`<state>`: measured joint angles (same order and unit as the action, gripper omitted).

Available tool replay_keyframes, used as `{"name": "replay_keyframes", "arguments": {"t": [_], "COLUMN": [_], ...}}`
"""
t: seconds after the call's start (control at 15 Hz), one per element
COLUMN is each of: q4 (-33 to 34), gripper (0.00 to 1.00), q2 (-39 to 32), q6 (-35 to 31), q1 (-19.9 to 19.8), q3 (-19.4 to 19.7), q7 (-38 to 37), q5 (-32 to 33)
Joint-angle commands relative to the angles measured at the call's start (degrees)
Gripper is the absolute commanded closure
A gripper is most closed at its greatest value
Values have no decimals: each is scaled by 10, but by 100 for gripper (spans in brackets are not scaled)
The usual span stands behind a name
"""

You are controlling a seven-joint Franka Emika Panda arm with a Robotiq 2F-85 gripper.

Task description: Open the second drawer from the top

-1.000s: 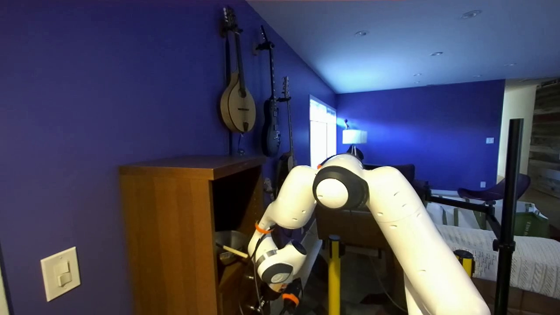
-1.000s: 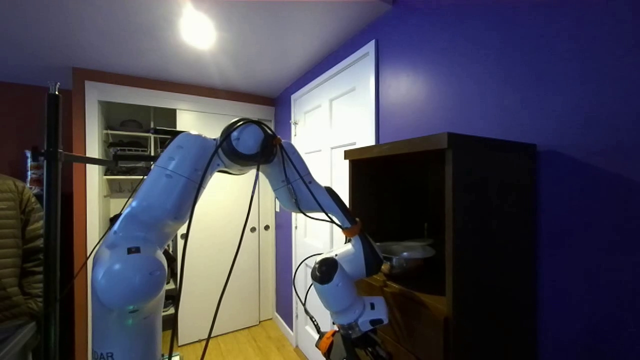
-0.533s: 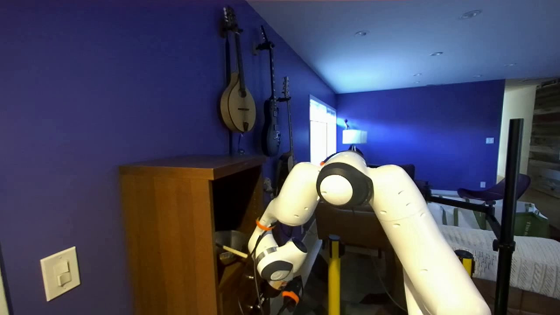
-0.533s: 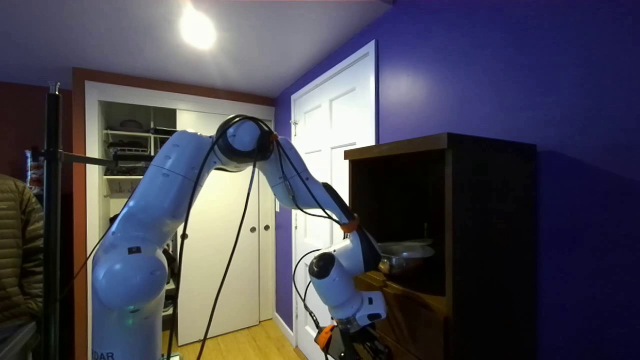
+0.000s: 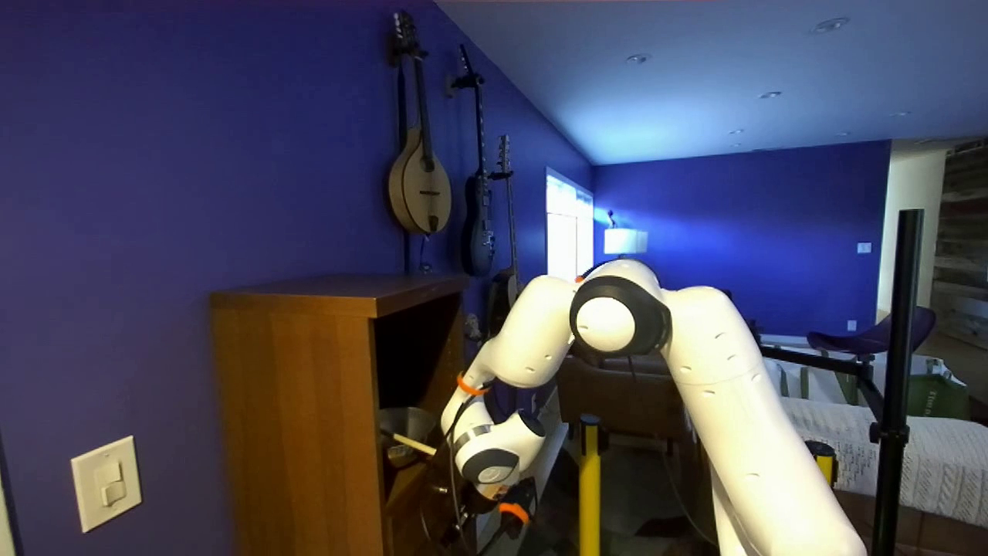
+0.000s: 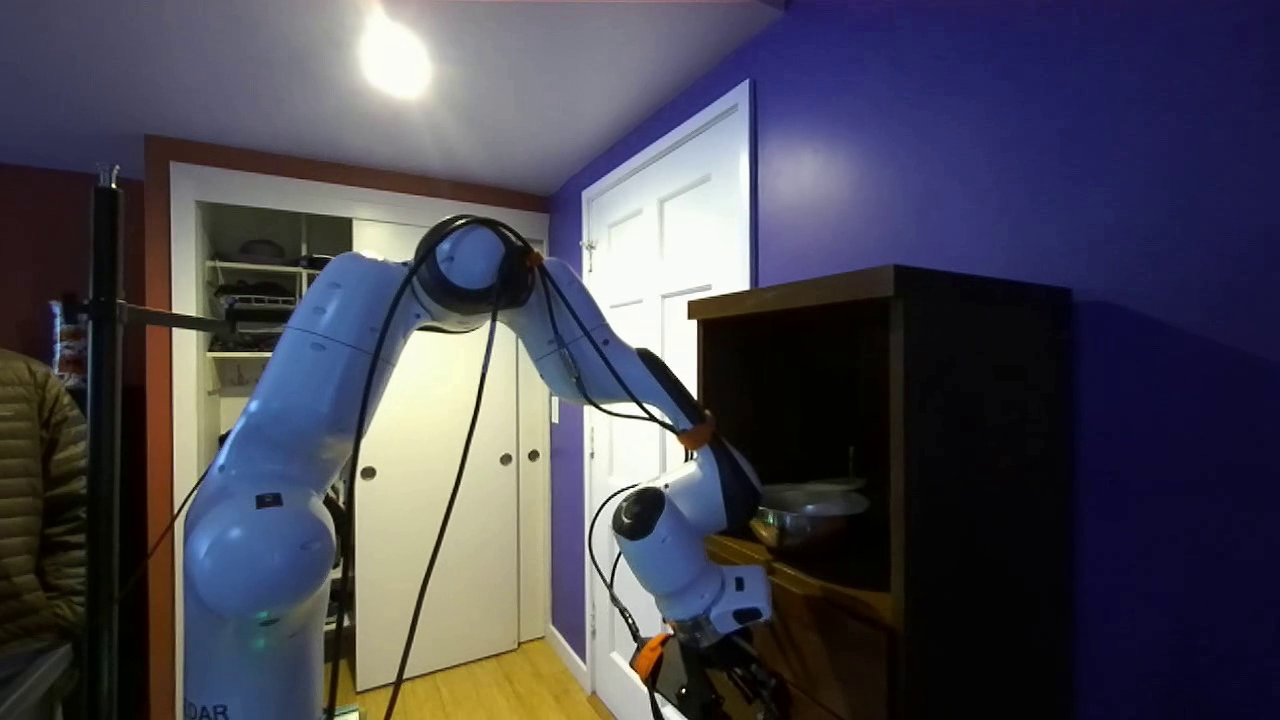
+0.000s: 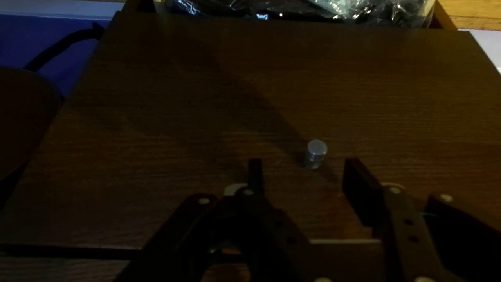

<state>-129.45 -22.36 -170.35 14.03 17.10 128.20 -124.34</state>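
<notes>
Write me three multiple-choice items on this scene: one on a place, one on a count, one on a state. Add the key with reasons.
1. Where is the metal bowl relative to the wooden cabinet?
A) on top of it
B) inside it
C) on the floor

2. How many metal knobs show in the wrist view?
A) one
B) three
C) five

3. How does the gripper stand?
A) shut on a knob
B) shut on nothing
C) open

1 B: both exterior views show it in the open compartment.
2 A: only a single one juts from the brown wooden front.
3 C: the wrist view shows its fingers wide apart.
</notes>
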Motion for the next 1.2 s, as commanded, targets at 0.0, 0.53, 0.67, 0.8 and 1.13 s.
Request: {"name": "replay_keyframes", "arguments": {"t": [0.0, 0.53, 0.67, 0.8, 1.13], "q4": [3, -11, -13, -8, 3], "gripper": [45, 0, 0, 3, 19], "q2": [4, 3, 3, -3, -26], "q6": [-15, -50, -51, -48, -43], "q1": [10, 4, -4, -6, -16], "q3": [7, -21, -31, -35, -47], "q7": [15, -21, -30, -33, -65], "q5": [-13, 14, 22, 19, 29]}}
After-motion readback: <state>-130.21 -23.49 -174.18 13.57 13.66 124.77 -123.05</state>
